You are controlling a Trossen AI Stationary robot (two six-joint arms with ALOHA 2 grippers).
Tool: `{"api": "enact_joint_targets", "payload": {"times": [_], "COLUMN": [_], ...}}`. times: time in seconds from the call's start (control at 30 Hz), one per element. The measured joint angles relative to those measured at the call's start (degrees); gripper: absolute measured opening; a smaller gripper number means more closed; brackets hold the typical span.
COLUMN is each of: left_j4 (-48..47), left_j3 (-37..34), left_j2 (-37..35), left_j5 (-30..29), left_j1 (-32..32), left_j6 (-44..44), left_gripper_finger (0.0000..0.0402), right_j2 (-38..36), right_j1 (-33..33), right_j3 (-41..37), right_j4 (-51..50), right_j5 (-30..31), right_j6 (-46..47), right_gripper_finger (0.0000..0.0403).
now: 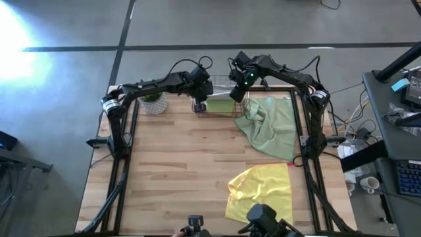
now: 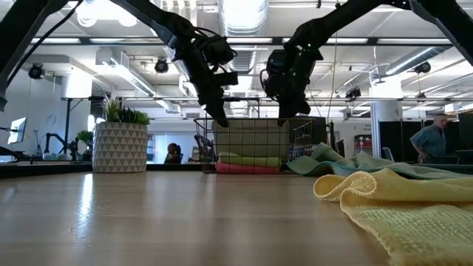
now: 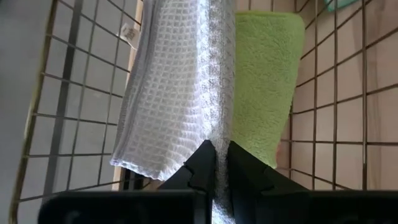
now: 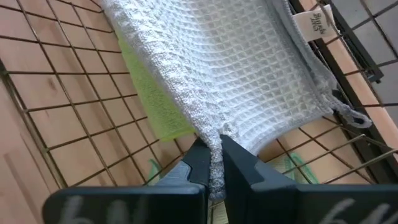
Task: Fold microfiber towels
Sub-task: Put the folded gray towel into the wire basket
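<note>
The desk (image 1: 197, 164) is lying bare across the frame's centre and left; the copper wire basket (image 1: 220, 105) is sitting at its top edge, just beside one potted plant (image 1: 153, 102). Five towels are showing: sage green towel (image 1: 273, 125) spreading at right, yellow towel (image 1: 260, 191) at lower right, lime towel (image 3: 267, 81) and pink towel (image 2: 247, 168) lying in the basket, grey towel (image 3: 177, 93) hanging over it. The left tool (image 3: 216, 163) and right tool (image 4: 214, 163) are both pinching the grey towel's edge, jaws narrow.
</note>
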Motion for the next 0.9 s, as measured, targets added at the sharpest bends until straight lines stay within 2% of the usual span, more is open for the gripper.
{"api": "enact_joint_targets", "payload": {"times": [0.33, 0.63, 0.77, 0.9], "left_j4": [-1.0, -1.5, -1.3, -1.1], "left_j3": [0.0, -0.1, -0.1, -0.1], "left_j2": [0.0, 0.0, 0.0, 0.0], "left_j5": [0.0, -0.8, -0.4, -0.3], "left_j1": [-0.1, -0.3, -0.3, -0.3], "left_j6": [0.1, 0.1, 0.1, 0.1], "left_gripper_finger": [0.0016, 0.0017, 0.0040, 0.0088], "right_j2": [0.0, 0.0, 0.0, 0.0], "right_j1": [1.6, 1.6, 1.7, 1.7], "right_j3": [0.0, -0.1, -0.1, -0.1], "right_j4": [-0.1, -0.4, -0.2, -0.1], "right_j5": [0.4, 1.5, 1.2, 0.9], "right_j6": [-1.9, -1.6, -1.1, -0.8], "right_gripper_finger": [0.0024, 0.0101, 0.0134, 0.0155]}}
